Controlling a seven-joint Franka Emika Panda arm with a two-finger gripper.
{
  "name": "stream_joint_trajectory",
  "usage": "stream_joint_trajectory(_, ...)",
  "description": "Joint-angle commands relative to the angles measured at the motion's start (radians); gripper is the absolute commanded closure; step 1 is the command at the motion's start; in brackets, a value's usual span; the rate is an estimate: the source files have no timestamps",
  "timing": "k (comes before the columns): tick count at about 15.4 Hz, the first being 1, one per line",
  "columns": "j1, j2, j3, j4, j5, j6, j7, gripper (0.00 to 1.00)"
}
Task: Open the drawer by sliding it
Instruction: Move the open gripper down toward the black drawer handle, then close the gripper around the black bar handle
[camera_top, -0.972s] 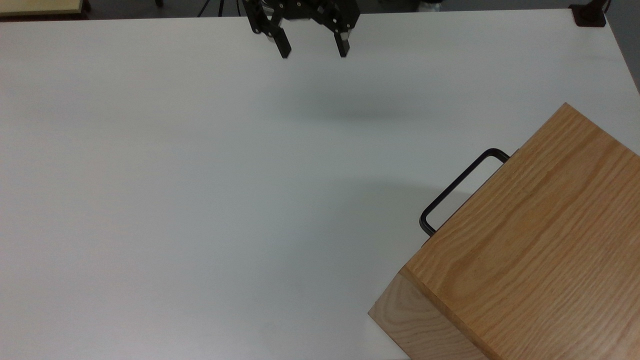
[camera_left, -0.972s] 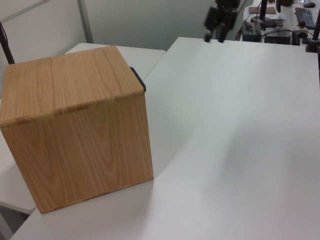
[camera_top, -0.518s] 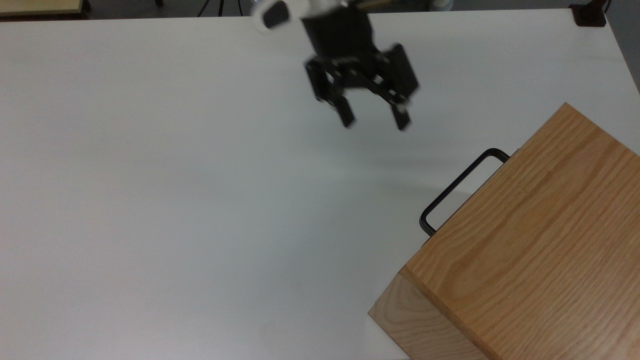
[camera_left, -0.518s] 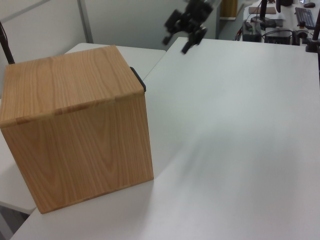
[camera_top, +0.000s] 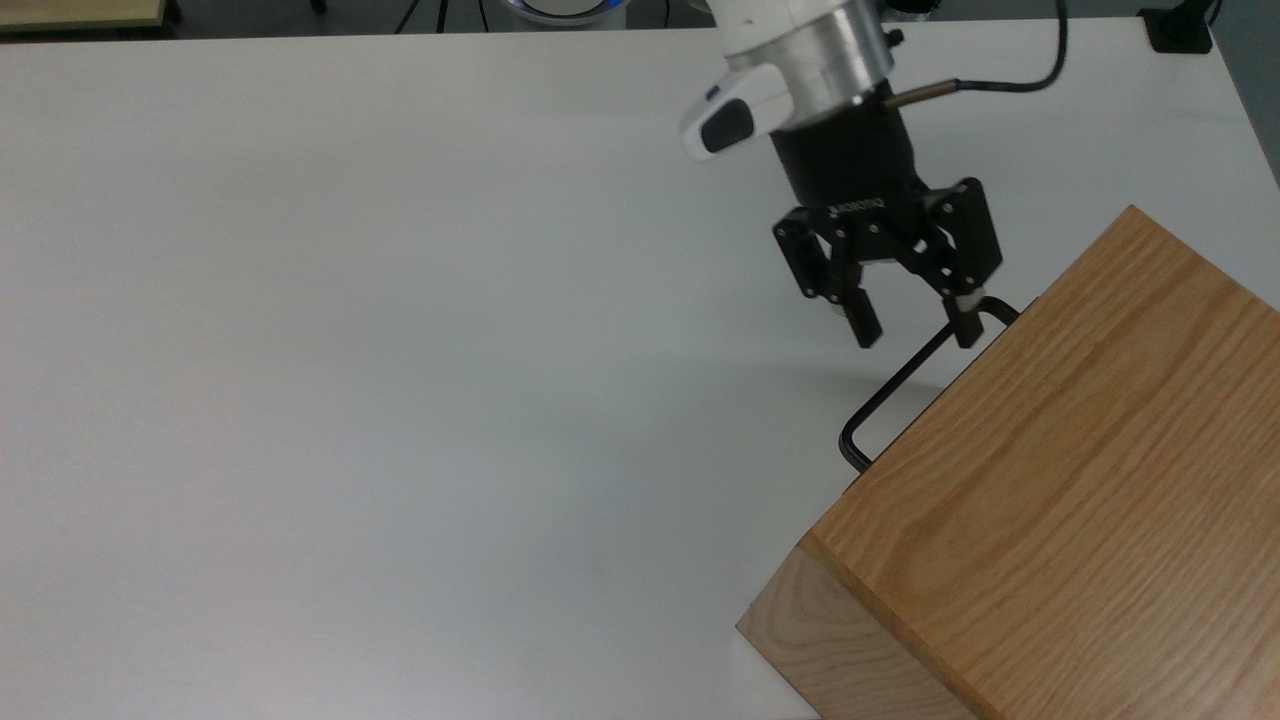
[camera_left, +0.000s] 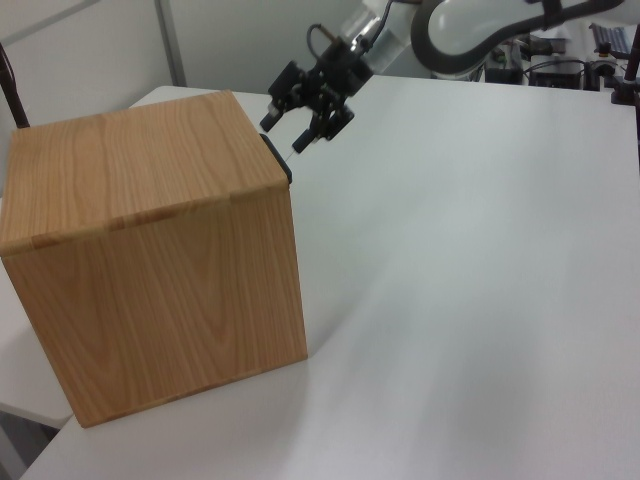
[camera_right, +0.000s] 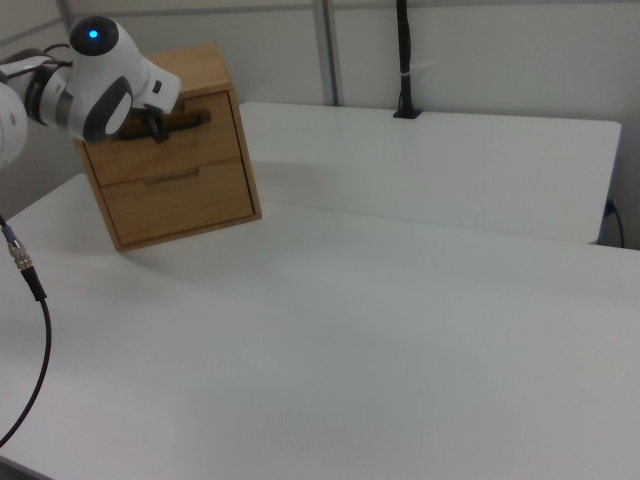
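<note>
the drawer (camera_right: 165, 123), a flat oak front panel with a long black u-shaped bar handle (camera_top: 905, 382), sits flush in the upper part of the large oak-grain box casing (camera_top: 1060, 480) at the top view's right edge of the white table (camera_top: 400, 350); it looks fully closed, so no sliding has been done. the black 2-finger gripper (camera_top: 917, 327) hangs just beside the handle's far end, its fingers spread wide with nothing between them. in the top view 1 fingertip overlaps the bar near its corner, but whether it touches is unclear. the reach looks nearly finished; what remains, i judge, is closing on the bar and pulling the drawer out along its rails.
</note>
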Motion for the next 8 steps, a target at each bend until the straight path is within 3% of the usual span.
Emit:
stream_joint_trajectory(1, 0.019, 0.052, -0.008, 0.053, 0.001, 0.012, 0.024, 0.27)
stream_joint_trajectory(3, 0.020, 0.071, -0.008, 0.053, 0.003, 0.012, 0.024, 0.33)
stream_joint_trajectory(8, 0.020, 0.081, -0.008, 0.050, 0.006, 0.014, 0.026, 0.65)
